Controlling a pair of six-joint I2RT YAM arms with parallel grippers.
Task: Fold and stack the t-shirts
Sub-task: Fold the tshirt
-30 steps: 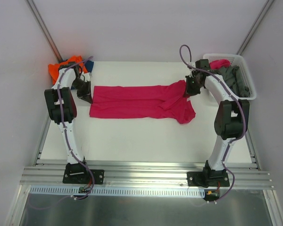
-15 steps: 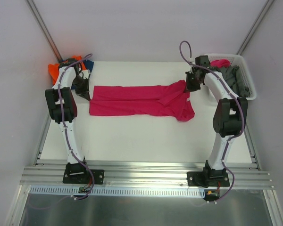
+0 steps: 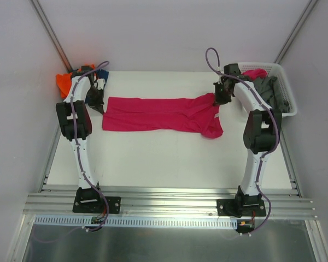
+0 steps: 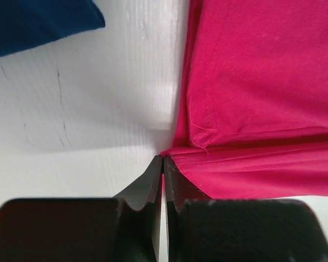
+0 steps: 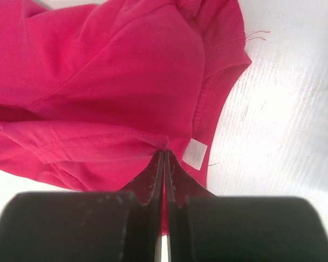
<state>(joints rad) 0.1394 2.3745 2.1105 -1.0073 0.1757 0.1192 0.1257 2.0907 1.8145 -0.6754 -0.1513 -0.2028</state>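
Large magenta-pink cloth t-shirt (image 3: 161, 114), folded lengthwise, is stretched across far half of white worktop (image 3: 153, 158). Left gripper (image 4: 163, 159) & right gripper (image 5: 164, 154) are clamped on its ends. Vs a moment ago it's been drawn farther back & flattened: fold judged nearly set.

walls (image 3: 164, 33): plain, pale, on three sides | table (image 3: 153, 158): white, lightly scuffed | near edge: aluminium rails (image 3: 169, 199) | below: perhaps a brushed metal sheet (image 3: 164, 243) | light: even, soft shadows
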